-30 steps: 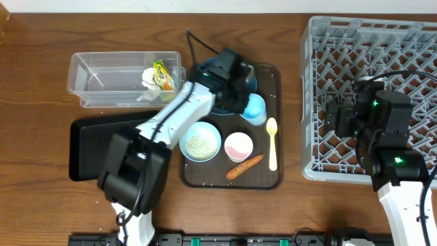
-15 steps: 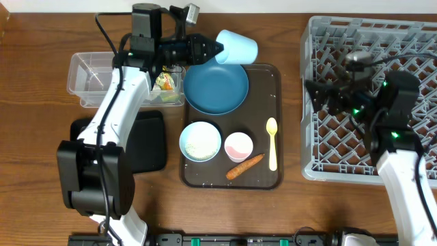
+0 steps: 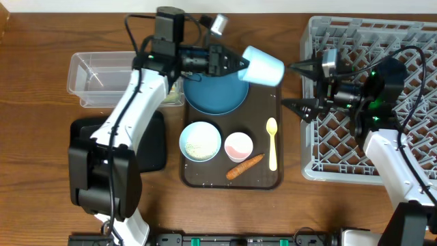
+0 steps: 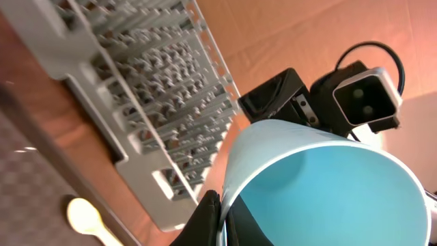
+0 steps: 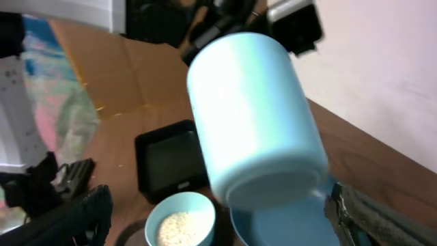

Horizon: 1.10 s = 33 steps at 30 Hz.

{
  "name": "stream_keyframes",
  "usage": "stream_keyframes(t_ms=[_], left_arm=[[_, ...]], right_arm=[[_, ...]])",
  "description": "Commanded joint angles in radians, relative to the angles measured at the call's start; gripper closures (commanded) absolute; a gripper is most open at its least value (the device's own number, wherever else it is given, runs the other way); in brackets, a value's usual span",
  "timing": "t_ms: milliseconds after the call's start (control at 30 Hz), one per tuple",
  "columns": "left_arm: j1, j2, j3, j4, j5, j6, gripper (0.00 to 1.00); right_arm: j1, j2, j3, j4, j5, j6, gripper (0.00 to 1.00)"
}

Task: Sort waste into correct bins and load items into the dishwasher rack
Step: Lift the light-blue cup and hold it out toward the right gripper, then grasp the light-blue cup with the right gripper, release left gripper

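The left claw (image 3: pixel 234 63) pinches the blue cup (image 3: pixel 263 65) by its rim, sideways in the air over the tray's (image 3: pixel 263 175) far right corner, base toward the rack (image 3: pixel 410 41). The right claw (image 3: pixel 292 85) gapes wide just beside it, apparently ready for a handover.

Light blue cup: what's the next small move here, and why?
Probably ease the right gripper forward until it straddles the light blue cup's base. The left gripper holds the cup sideways by its rim, base toward the right gripper, whose jaws stand open and apart from it.
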Motion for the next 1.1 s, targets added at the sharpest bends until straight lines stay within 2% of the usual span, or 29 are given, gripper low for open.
stream_keyframes(t_ms=[0, 467, 633, 833, 1000, 1067], left_arm=[[-0.021, 0.014, 0.013, 0.011, 0.049, -0.026, 0.94], [-0.071, 0.014, 0.013, 0.011, 0.122, -0.041, 0.94], [-0.085, 0.014, 0.013, 0.011, 0.122, -0.048, 0.93], [-0.109, 0.014, 0.013, 0.013, 0.121, -0.048, 0.94], [-0.110, 0.014, 0.013, 0.021, 0.121, -0.048, 0.94], [-0.110, 0.014, 0.013, 0.023, 0.121, -0.048, 0.94]], right_arm=[[0.018, 0.002, 0.009, 0.018, -0.045, 0.012, 0.01], [0.022, 0.002, 0.009, 0.045, 0.000, 0.012, 0.01], [0.030, 0.002, 0.009, 0.089, 0.000, 0.013, 0.11], [0.042, 0.002, 0.009, 0.104, 0.000, 0.013, 0.16], [0.042, 0.002, 0.009, 0.103, 0.000, 0.013, 0.26], [0.042, 0.002, 0.009, 0.103, 0.000, 0.013, 0.33]])
